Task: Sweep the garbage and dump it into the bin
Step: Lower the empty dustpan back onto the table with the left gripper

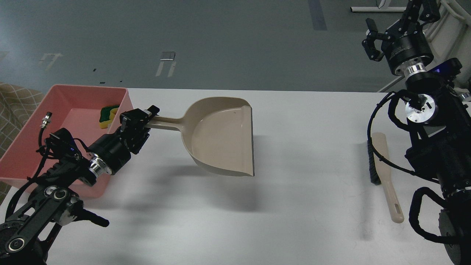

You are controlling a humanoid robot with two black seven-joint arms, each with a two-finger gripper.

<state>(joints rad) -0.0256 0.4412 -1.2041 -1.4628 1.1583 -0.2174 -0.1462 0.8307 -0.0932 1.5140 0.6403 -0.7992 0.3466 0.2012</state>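
Note:
My left gripper (142, 121) is shut on the handle of the beige dustpan (224, 136) and holds it level above the table, right of the bin. The dustpan's scoop is empty. The pink bin (88, 87) stands at the table's left edge. The yellow and green sponge (108, 116) lies inside it against the right wall, just behind my left gripper. The bread slice is not in view. My right gripper (372, 39) is open and empty, raised high past the table's far right corner.
The beige brush (384, 173) with black bristles lies on the white table (294, 206) near the right edge, under my right arm. A patterned cloth (13, 99) shows left of the bin.

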